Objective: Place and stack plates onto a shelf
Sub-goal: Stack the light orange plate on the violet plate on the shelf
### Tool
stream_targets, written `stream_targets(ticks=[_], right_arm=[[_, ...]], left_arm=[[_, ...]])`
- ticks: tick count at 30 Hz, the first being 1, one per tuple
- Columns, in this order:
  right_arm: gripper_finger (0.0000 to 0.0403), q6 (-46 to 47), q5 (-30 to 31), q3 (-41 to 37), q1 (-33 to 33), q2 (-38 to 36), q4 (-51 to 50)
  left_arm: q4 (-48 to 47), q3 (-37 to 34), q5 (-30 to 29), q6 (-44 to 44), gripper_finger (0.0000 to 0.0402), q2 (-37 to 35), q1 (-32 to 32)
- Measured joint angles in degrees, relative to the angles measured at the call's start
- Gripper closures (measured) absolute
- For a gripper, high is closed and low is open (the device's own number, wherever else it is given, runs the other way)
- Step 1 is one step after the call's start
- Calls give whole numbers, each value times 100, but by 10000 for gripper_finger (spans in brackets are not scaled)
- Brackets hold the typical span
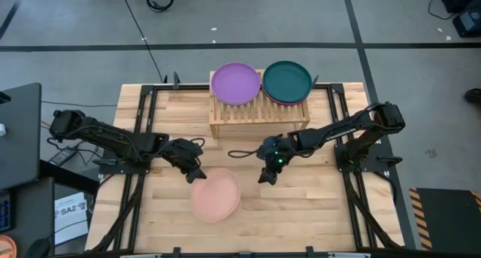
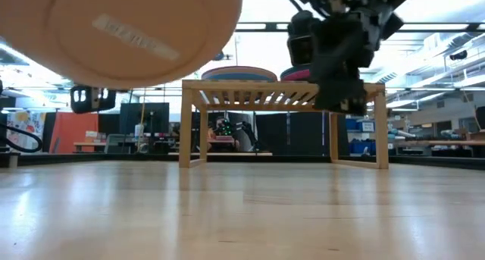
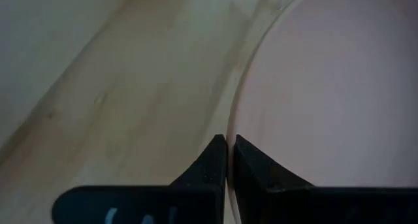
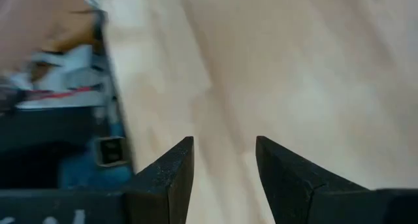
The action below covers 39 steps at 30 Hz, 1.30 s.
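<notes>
Hanging above the tabletop [image 1: 316, 205], a peach plate [image 1: 216, 195] is being held by its rim, its edge at roughly ten o'clock pinched in the left gripper [image 1: 197, 174]; in the left wrist view the two dark fingers [image 3: 210, 168] are sitting nearly together with the plate's thin edge [image 3: 230, 119] running between them, so that gripper is clamping narrow on the plate. In the low view the peach plate [image 2: 125, 32] is showing its underside, tilted and clear of the wood, with a pale label on it. At about two o'clock from the plate, well apart from it, the right gripper [image 1: 267, 173] is hovering over bare planks, its fingers [image 4: 175, 165] spread with a clear gap and nothing between them; in the low view this gripper [image 2: 341, 101] is hanging in front of the shelf's right side. Farther out at twelve o'clock the shelf [image 1: 259, 115] is standing at the back of the table, carrying a purple plate [image 1: 235, 83] on its left half and a dark teal plate [image 1: 286, 80] on its right half, the teal one lying on top of another plate whose magenta-purple rim is peeking out below it. The two stacks are sitting just beside one another, rims close or touching.
</notes>
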Motion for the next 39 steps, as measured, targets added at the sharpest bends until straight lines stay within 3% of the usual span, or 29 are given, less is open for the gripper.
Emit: stream_targets(ticks=[8,17,24,28,33,39], right_arm=[[233,-273,784,0,401,-735,-1139],[233,-1098,1165,0,684,-1949,-1398],[233,-2072,1213,2,769,-2835,-1555],[233,-2421,1616,7,837,-3213,-1871],[233,-2745,2084,7,892,-3478,-2243],[233,-3176,2177,-19,892,-3552,-2357]], left_arm=[[1024,12,-128,-96,383,2,-23],[888,646,-228,-126,383,7,49],[-243,1622,-230,466,383,7,329],[-1111,2285,-280,817,383,9,585],[-2020,3132,-389,1252,383,9,1025],[-2522,3917,-426,1652,383,2,1781]])
